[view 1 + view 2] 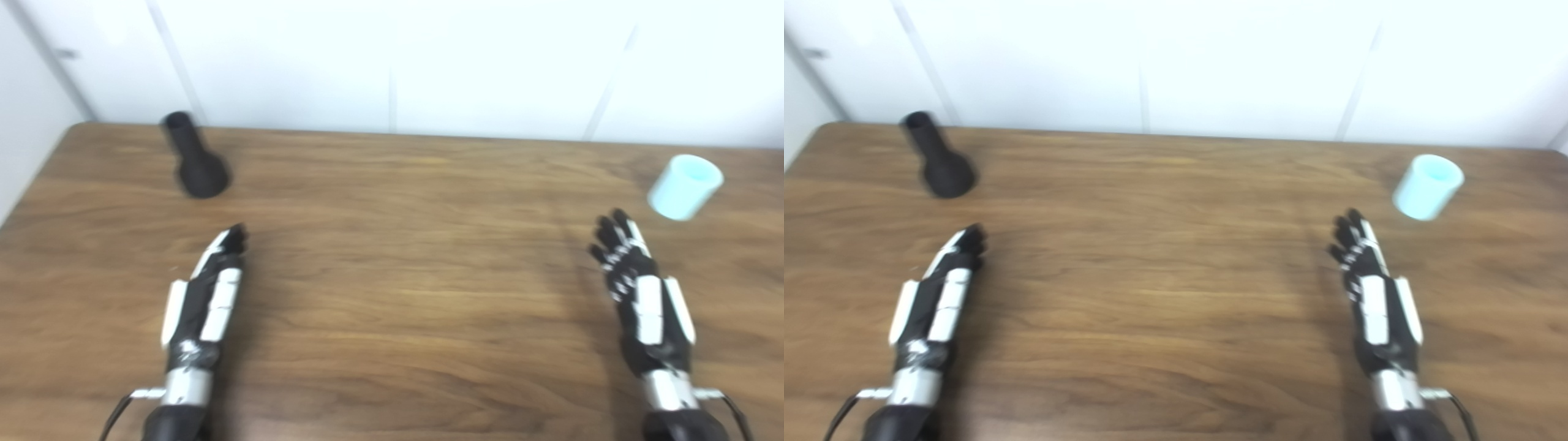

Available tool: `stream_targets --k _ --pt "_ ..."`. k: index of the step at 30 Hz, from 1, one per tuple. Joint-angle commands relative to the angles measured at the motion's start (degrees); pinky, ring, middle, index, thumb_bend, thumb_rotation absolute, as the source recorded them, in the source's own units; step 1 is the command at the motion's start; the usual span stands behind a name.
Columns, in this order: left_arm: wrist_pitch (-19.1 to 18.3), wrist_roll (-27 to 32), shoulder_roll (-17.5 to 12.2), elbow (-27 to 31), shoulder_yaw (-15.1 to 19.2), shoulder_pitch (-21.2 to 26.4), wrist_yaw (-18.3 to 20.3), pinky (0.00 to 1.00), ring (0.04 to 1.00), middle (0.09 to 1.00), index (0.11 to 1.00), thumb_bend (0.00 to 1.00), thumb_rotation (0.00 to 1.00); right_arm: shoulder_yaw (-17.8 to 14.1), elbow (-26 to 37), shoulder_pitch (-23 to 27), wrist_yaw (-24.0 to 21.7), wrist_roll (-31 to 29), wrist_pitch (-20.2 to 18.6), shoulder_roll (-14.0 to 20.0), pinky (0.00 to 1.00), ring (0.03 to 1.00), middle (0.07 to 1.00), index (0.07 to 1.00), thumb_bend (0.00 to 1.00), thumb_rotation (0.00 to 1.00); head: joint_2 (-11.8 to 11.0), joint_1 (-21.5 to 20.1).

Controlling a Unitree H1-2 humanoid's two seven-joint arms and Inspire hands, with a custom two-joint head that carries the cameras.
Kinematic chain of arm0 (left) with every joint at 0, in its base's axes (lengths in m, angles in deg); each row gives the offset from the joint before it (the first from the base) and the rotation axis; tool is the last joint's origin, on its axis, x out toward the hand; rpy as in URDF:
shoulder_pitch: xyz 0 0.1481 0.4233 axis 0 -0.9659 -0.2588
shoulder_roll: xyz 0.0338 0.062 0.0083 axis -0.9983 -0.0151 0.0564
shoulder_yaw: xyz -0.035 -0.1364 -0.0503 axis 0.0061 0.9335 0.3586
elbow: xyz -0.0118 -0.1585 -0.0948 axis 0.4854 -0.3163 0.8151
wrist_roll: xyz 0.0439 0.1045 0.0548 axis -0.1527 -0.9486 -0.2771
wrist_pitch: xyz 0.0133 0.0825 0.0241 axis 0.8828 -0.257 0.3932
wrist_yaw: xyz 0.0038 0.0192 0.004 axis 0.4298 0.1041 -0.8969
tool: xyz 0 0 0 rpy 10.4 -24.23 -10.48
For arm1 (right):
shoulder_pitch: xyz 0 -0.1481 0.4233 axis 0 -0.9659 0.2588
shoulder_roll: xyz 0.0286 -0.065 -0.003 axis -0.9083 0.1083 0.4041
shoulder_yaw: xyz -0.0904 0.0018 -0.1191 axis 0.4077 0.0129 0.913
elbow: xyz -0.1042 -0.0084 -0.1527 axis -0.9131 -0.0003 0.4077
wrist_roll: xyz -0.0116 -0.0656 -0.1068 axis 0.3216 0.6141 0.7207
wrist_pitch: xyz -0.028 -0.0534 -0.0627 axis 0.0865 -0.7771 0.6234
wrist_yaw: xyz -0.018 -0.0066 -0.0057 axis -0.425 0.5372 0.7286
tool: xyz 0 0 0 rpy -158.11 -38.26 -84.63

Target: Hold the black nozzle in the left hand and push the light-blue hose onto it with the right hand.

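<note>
We hold our left hand (205, 294) and right hand (640, 288) open and empty, each below its own target, the black nozzle (196, 157) far left and the light-blue hose (685, 187) far right on the table (404, 257).

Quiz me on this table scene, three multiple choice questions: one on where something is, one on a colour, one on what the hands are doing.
1. Where does the black nozzle lie?
A. far left of the table
B. far right
C. centre

2. What colour is the hose piece?
A. red
B. light blue
C. yellow

3. What do the left hand and right hand hold?
A. the nozzle
B. the hose piece
C. nothing

Answers:
1 A, it sits near the far left corner.
2 B, it is pale blue.
3 C, both hands are open and apart from both parts.
</note>
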Motion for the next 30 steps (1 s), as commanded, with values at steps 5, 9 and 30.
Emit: stream_targets --k 5,9,30 --pt "1.23 -1.50 1.90 -2.99 -3.15 -3.54 -0.90 0.93 0.920 0.899 0.884 0.45 0.78 -1.08 -9.57 -1.30 -2.85 -3.59 4.02 1.75 1.00 0.987 0.971 0.995 0.57 1.00 -3.43 4.42" --pt "2.57 -2.29 2.26 -4.22 -3.77 -3.46 -1.82 0.96 0.924 0.896 0.880 0.46 0.79 -1.38 -11.07 -0.71 -3.13 -4.28 4.58 1.86 1.00 0.983 0.966 0.995 0.57 1.00 -4.42 6.02" --pt "5.64 -3.69 2.92 -4.85 -1.71 -3.38 -6.17 0.96 0.929 0.898 0.885 0.65 0.61 -1.57 -12.62 -0.26 -1.85 -2.97 4.89 1.19 0.94 0.947 0.932 0.963 0.64 0.98 -4.85 4.41"
